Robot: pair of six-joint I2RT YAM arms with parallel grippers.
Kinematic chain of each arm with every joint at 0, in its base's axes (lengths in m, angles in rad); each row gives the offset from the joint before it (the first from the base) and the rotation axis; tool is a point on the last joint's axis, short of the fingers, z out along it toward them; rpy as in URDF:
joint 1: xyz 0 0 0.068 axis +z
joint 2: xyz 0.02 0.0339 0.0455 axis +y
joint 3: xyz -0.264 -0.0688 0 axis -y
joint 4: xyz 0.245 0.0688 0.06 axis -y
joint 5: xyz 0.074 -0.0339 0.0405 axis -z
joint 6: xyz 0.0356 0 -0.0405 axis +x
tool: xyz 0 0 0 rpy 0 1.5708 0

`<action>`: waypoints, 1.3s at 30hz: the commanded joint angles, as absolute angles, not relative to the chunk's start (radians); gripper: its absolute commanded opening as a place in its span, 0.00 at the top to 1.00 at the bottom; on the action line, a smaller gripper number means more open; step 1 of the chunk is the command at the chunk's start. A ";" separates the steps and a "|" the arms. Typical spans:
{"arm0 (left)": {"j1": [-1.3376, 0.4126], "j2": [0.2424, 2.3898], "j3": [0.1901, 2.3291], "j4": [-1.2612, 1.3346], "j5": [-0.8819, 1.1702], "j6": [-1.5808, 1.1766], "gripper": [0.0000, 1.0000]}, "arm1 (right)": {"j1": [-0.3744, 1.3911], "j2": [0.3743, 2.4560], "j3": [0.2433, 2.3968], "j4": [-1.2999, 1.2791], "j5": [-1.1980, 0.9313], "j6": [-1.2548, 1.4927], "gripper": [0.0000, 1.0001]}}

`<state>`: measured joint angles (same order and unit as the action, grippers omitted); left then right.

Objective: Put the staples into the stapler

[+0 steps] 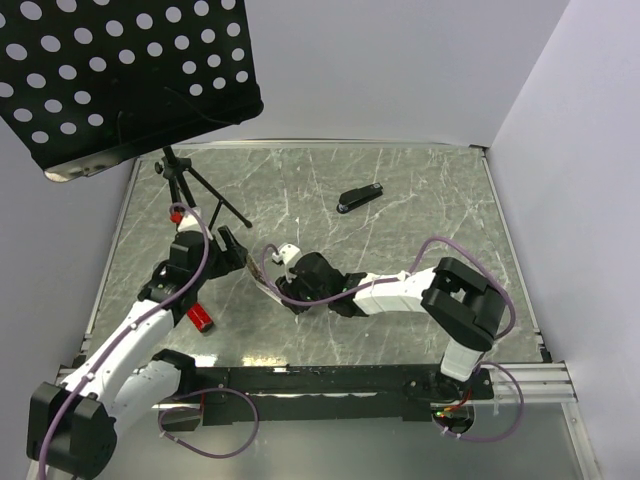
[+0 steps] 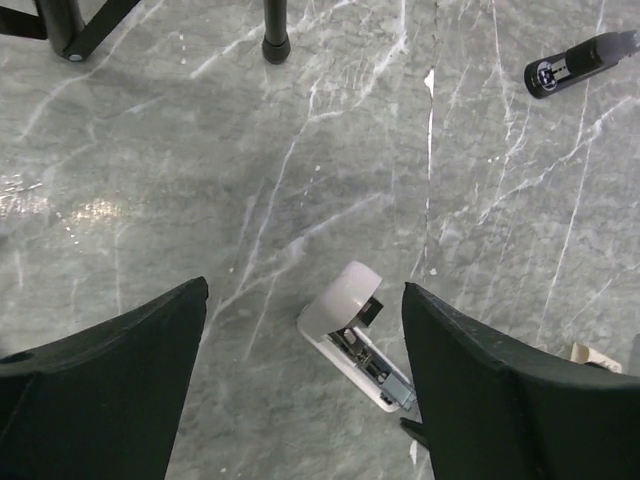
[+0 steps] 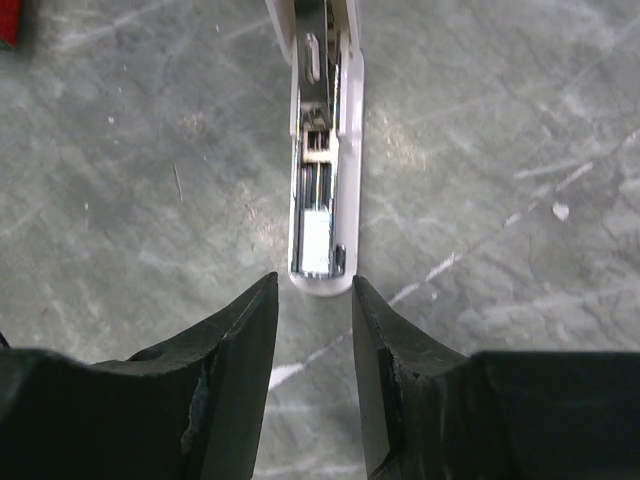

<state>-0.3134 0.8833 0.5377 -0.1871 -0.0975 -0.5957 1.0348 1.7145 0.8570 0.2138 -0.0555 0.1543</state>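
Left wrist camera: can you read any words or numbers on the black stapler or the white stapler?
Black stapler: small white label on its end, marks too blurred to read.
White stapler: no words or numbers show.
Nothing else in any view can be read.

Legible text: none. You will find no word, number or brand that can be read in any of the three views.

Nearest candidate: the black stapler [image 2: 580,62], at two o'clock in the left wrist view, has a pale round mark on the end facing you. It is too small and blurred to make out.

The white stapler [image 3: 322,150], at twelve o'clock in the right wrist view, shows no readable print on its visible parts.
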 commanded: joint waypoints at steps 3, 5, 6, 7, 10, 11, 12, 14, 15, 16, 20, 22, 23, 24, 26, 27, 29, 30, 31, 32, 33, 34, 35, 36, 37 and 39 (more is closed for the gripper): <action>-0.308 0.945 0.601 -0.110 -0.072 -0.656 0.19 | 1.045 1.764 0.870 0.314 -0.081 0.114 0.58; -0.308 0.968 0.601 -0.089 -0.066 -0.666 0.19 | 1.040 1.773 0.874 0.313 -0.086 0.101 0.59; -0.308 0.977 0.604 -0.081 -0.061 -0.675 0.19 | 1.042 1.775 0.876 0.311 -0.087 0.098 0.59; -0.308 1.000 0.606 -0.078 -0.055 -0.680 0.20 | 1.042 1.775 0.876 0.310 -0.090 0.094 0.59; -0.308 1.044 0.621 -0.086 -0.038 -0.690 0.20 | 1.042 1.773 0.873 0.313 -0.095 0.086 0.62; -0.308 1.052 0.624 -0.086 -0.037 -0.692 0.21 | 1.043 1.773 0.873 0.313 -0.098 0.084 0.62; -0.308 1.057 0.623 -0.077 -0.037 -0.696 0.21 | 1.043 1.773 0.873 0.313 -0.100 0.080 0.63; -0.308 1.063 0.614 -0.061 -0.029 -0.701 0.21 | 1.040 1.773 0.874 0.311 -0.103 0.074 0.64; -0.308 1.065 0.612 -0.054 -0.026 -0.706 0.22 | 1.042 1.773 0.874 0.313 -0.103 0.072 0.65; -0.308 1.074 0.612 -0.045 -0.023 -0.706 0.23 | 1.042 1.773 0.876 0.313 -0.103 0.069 0.66; -0.308 1.106 0.620 -0.035 -0.009 -0.706 0.25 | 1.042 1.776 0.884 0.304 -0.103 0.061 0.69; -0.308 1.120 0.620 -0.023 0.015 -0.707 0.28 | 1.042 1.776 0.887 0.302 -0.100 0.060 0.71; -0.308 1.124 0.620 -0.018 0.021 -0.707 0.30 | 1.042 1.778 0.887 0.301 -0.098 0.060 0.73; -0.308 1.134 0.621 -0.017 0.037 -0.706 0.32 | 1.042 1.779 0.887 0.299 -0.098 0.060 0.74; -0.308 1.146 0.627 -0.018 0.049 -0.703 0.40 | 1.042 1.782 0.890 0.295 -0.100 0.060 0.76; -0.310 1.155 0.630 -0.021 0.057 -0.703 0.43 | 1.042 1.782 0.890 0.293 -0.101 0.063 0.77; -0.310 1.158 0.629 -0.017 0.078 -0.698 0.52 | 1.042 1.784 0.890 0.293 -0.103 0.063 0.80; -0.308 1.157 0.627 -0.015 0.086 -0.698 0.55 | 1.042 1.784 0.890 0.291 -0.101 0.058 0.81; -0.310 1.157 0.621 -0.014 0.100 -0.696 0.59 | 1.042 1.783 0.893 0.291 -0.098 0.060 0.81; -0.310 1.154 0.620 -0.014 0.110 -0.696 0.66 | 1.042 1.784 0.893 0.288 -0.098 0.060 0.82; -0.310 1.147 0.618 -0.014 0.121 -0.695 0.69 | 1.042 1.783 0.894 0.287 -0.097 0.060 0.82; -0.310 1.143 0.612 -0.017 0.136 -0.696 0.72 | 1.042 1.782 0.896 0.285 -0.097 0.060 0.83; -0.310 1.138 0.609 -0.015 0.147 -0.699 0.79 | 1.042 1.782 0.897 0.285 -0.097 0.061 0.83; -0.311 1.128 0.601 -0.017 0.153 -0.701 0.81 | 1.042 1.782 0.897 0.287 -0.097 0.064 0.83; -0.313 1.118 0.591 -0.018 0.158 -0.704 0.83 | 1.042 1.782 0.897 0.288 -0.098 0.066 0.83; -0.316 1.091 0.575 -0.024 0.164 -0.712 0.84 | 1.042 1.782 0.899 0.290 -0.098 0.071 0.84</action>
